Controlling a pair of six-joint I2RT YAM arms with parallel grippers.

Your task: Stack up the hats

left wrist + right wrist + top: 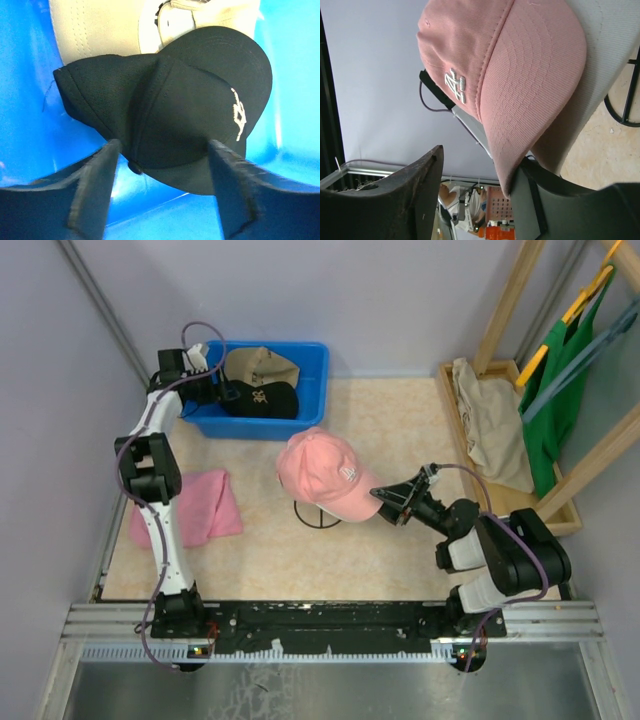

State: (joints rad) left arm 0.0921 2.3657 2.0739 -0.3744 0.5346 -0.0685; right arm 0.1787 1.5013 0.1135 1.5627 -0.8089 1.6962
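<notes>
The pink cap sits on a black wire stand at mid-table, with the right gripper parted around its brim edge. In the blue bin, the left gripper straddles the black cap, fingers spread. The tan cap lies just behind it.

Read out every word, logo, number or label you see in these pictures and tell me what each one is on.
No readable words or numbers anywhere.
Pink fabric baseball cap: white stitched emblem of interlocked strokes on the front; the letters "LA".
Black fabric baseball cap: white stitched emblem, seen at a slant; unreadable.
Tan fabric baseball cap: small dark marks; unreadable.
</notes>
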